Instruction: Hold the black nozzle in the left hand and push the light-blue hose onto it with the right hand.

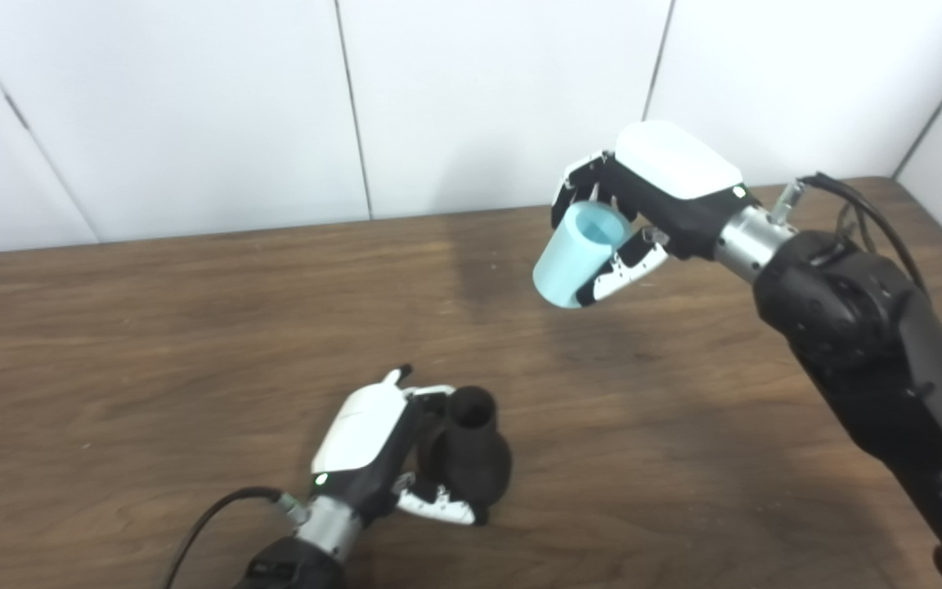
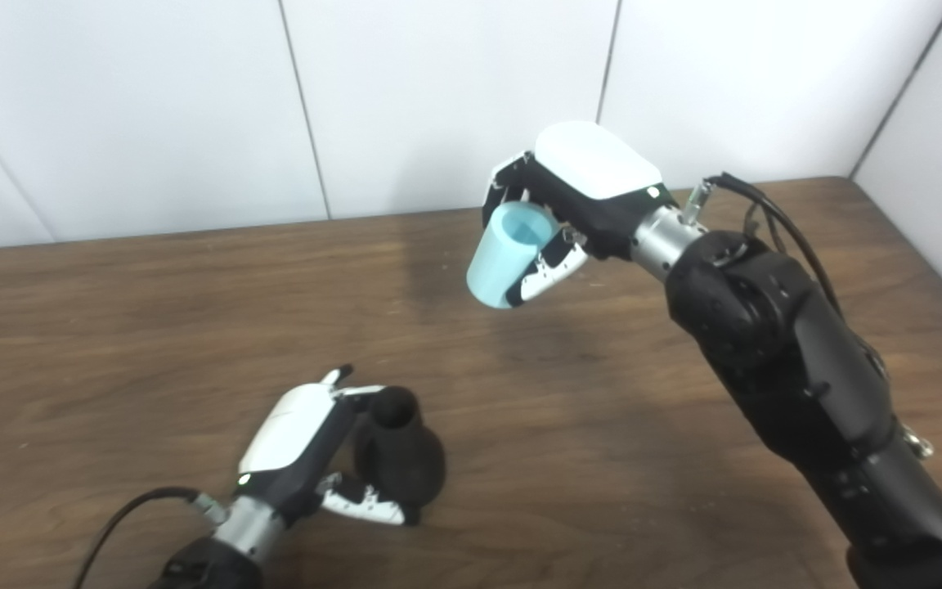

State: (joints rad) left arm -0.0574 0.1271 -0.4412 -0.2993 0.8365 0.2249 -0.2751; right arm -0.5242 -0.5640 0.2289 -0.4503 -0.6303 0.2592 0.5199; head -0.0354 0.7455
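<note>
The black nozzle [image 1: 471, 458] stands upright near the table's front, its narrow open neck pointing up. My left hand [image 1: 381, 454] is shut on its wide lower body from the left, thumb across the front. The light-blue hose [image 1: 579, 254], a short tapered tube, is held high above the table at the back right. My right hand [image 1: 643, 213] is shut on it, fingers and thumb around its upper half. The hose tilts, its lower end pointing down-left toward the nozzle. A wide gap separates hose and nozzle.
The brown wooden table [image 1: 152, 343] runs across the view, with white wall panels [image 1: 479, 98] behind its far edge. The black right arm [image 1: 863, 343] crosses the table's right side. A black cable [image 1: 209, 515] trails from the left wrist.
</note>
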